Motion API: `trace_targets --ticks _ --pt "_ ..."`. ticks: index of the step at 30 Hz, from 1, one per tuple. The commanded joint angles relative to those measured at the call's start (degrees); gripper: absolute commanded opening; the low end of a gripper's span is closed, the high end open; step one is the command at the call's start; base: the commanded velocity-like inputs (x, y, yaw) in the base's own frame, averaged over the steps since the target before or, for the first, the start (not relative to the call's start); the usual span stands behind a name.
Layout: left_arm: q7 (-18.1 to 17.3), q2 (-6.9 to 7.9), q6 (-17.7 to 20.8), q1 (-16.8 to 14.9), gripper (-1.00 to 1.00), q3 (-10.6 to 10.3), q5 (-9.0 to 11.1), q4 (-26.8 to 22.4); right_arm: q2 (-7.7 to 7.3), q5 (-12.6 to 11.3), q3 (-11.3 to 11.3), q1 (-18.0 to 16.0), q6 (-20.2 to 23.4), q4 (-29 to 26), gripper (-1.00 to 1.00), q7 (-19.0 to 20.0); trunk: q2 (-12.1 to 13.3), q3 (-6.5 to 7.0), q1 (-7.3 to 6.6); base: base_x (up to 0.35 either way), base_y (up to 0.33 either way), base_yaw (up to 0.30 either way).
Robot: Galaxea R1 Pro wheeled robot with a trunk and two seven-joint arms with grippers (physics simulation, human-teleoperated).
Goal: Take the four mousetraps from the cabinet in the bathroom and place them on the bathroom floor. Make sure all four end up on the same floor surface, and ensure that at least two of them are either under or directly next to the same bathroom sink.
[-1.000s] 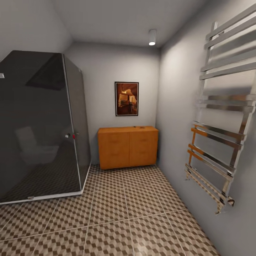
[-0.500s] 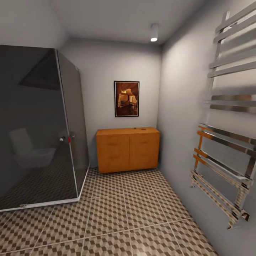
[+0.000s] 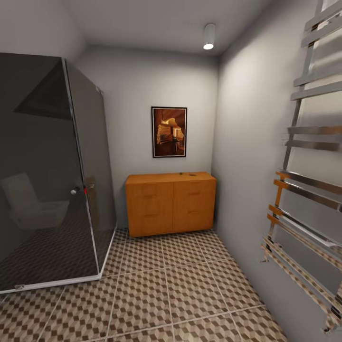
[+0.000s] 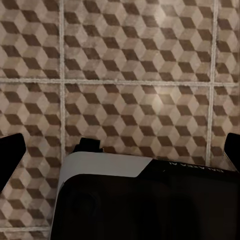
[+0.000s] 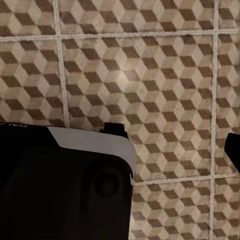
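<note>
The orange-brown cabinet [image 3: 170, 203] stands against the far wall with its doors shut. Two tiny dark marks [image 3: 192, 174] lie on its flat top, too small to identify, so I cannot make out the mousetraps. The cube-patterned bathroom floor [image 3: 166, 285] stretches from me to the cabinet. The sink is out of view. My left gripper [image 4: 120, 150] hangs open over the tiles [image 4: 135, 60], its dark fingertips [image 4: 10, 162] wide apart. My right gripper [image 5: 120, 150] also hangs over bare tiles [image 5: 150, 65], one fingertip [image 5: 234, 150] far out, nothing held.
A dark glass shower cubicle [image 3: 47, 180] fills the left side. A chrome towel rail [image 3: 308, 190] juts from the right wall. A framed picture [image 3: 169, 131] hangs above the cabinet. The robot's dark base [image 4: 145, 200] shows under the left wrist camera.
The whole head view has shifted: the cabinet looks slightly larger, and the towel rail and shower have slid toward the picture's edges. The camera has moved forward; nothing in the room moved.
</note>
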Motion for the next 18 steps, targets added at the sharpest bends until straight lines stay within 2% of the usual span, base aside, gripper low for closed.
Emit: trace_targets --ticks 1,18 --pt "0.1 -0.01 -0.2 0.0 1.00 -0.5 0.5 0.1 0.02 0.5 -0.2 -0.1 -0.3 0.2 1.00 -0.3 0.0 -0.08 0.04 0.321 0.000 0.000" --pt "0.1 0.02 -0.2 0.0 1.00 -0.5 0.5 0.1 0.03 0.5 -0.2 -0.1 -0.1 0.2 1.00 -0.3 0.0 -0.08 0.04 0.321 0.000 0.000"
